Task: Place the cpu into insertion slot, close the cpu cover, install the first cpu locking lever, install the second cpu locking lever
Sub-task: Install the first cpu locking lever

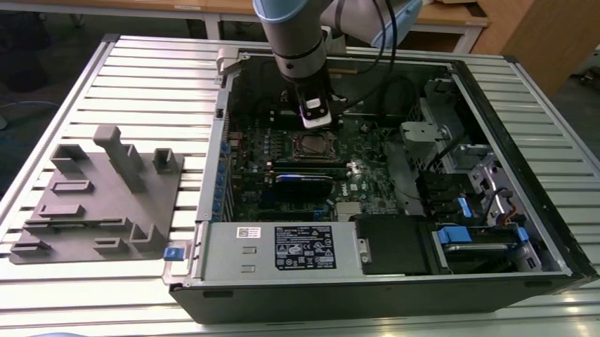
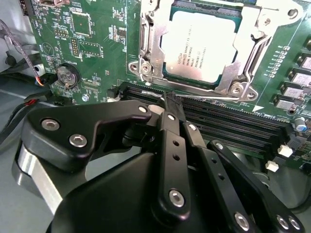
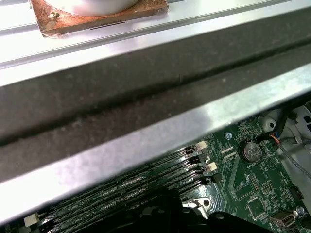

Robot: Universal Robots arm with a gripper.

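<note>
Your cpu is already sitting in the slot, silvery top face up, and the cover looks folded down around it, its frame lying on the chip's edges. In the exterior view you see the same socket on the green board, inside the open case on the slatted bench.

Now your gripper: in the second wrist view the jaws look pinched narrow, tips close together with nothing between them. They hang just beside the socket, over the black memory slots along its edge, apart from the chip itself. A thin wire lever runs along that same edge, very near the tips; you can't tell whether they touch it.

On handling, my read is this: the chip is light, stiff and fragile underneath, so you'd leave it alone. The cover is thin sheet metal, easily bent. The lever is springy wire, slippery, and best taken at its bent handle end.
</note>
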